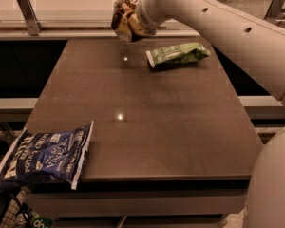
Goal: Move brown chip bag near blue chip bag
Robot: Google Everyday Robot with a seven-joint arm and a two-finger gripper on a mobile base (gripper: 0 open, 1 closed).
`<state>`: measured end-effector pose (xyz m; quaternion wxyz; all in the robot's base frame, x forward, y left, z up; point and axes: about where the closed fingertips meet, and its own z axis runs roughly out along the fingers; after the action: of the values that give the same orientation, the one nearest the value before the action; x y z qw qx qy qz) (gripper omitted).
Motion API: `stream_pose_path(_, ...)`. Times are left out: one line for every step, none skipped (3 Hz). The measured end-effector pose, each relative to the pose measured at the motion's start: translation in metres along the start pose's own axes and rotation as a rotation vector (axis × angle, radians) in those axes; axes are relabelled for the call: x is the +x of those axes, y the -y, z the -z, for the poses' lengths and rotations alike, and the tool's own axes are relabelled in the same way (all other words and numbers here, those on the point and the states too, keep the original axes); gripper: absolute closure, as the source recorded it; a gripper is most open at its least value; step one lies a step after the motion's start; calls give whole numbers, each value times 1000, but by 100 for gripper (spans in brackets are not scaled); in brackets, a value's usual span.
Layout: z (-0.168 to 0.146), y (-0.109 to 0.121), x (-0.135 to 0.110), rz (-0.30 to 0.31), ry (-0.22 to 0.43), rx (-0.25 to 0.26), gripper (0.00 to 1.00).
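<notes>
Blue chip bag (42, 156) lay flat at 7 o'clock, overhanging table (147, 113) near-L corner. Green bag (177, 54) sat at 1 o'clock, far side. Gripper (133, 25) hung at 12 o'clock over far edge, fingers clamped on brown chip bag (122, 15), held off the tabletop, well apart from blue.

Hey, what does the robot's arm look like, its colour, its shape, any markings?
The arm is smooth, cream-white and tubular, built of thick rounded segments with a few small dark round holes along its shell. No cables or lettering show. The gripper, up at the table's far edge, is mostly hidden behind the brown chip bag.
</notes>
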<state>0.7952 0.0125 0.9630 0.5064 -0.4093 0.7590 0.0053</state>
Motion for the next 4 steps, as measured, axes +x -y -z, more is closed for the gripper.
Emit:
stream_pose_path(40, 15, 4, -22, 26, -6, 100)
stream_pose_path(79, 30, 12, -53, 39, -10, 100)
stream_pose_path(115, 40, 16, -72, 56, -35, 100)
stream_pose_path(146, 40, 20, -69, 53, -89, 100)
